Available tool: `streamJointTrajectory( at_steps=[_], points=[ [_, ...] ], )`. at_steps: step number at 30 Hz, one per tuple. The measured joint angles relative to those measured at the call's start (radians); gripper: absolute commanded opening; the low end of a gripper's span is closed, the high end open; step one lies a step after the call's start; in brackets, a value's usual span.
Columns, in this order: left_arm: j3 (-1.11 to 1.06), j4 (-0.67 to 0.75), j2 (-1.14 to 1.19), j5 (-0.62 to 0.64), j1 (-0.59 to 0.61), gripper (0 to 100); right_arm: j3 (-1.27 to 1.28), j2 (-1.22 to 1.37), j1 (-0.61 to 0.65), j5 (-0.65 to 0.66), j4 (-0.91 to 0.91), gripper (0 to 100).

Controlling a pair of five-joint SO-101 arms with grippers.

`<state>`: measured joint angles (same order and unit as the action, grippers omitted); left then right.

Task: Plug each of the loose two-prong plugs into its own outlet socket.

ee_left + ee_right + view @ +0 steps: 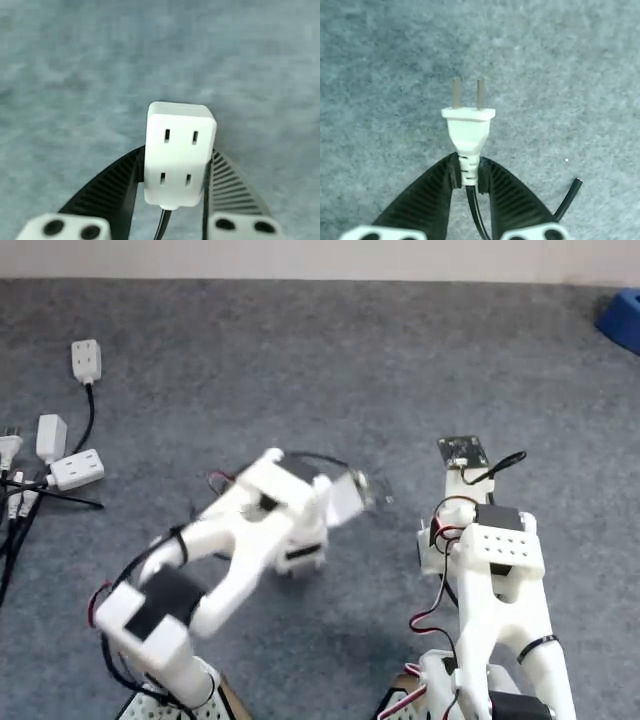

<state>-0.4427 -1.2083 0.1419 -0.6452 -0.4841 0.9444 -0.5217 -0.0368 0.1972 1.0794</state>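
In the left wrist view a white outlet socket block with two pairs of slots faces the camera, and my left gripper is shut on its sides. The high view shows this socket held just above the grey carpet near the middle. My right gripper is shut on the ribbed neck of a white two-prong plug; its prongs point away over the carpet and its black cord runs back between the fingers. The right arm stands to the right of the socket, apart from it.
At the far left lie other white sockets, an adapter, a loose plug and a bundle of black cords. A blue object sits at the back right corner. A black cable end lies near the right gripper.
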Motion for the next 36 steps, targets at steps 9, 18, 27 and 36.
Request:
streamJointTrajectory(
  at_steps=[9,18,27,36],
  points=[
    [-0.149,0.051,-0.126,0.000,-0.063,23,0.000,0.000,0.000,0.014,0.000,0.7],
    [-0.143,0.051,-0.126,0.009,0.054,28,0.000,0.000,0.003,0.018,0.026,0.7],
    [-0.051,0.021,-0.126,0.008,0.098,28,-0.006,0.000,0.117,0.018,0.081,0.7],
    [-0.051,0.046,-0.126,0.003,0.226,28,-0.006,0.000,0.140,0.052,0.081,0.7]
  ],
)
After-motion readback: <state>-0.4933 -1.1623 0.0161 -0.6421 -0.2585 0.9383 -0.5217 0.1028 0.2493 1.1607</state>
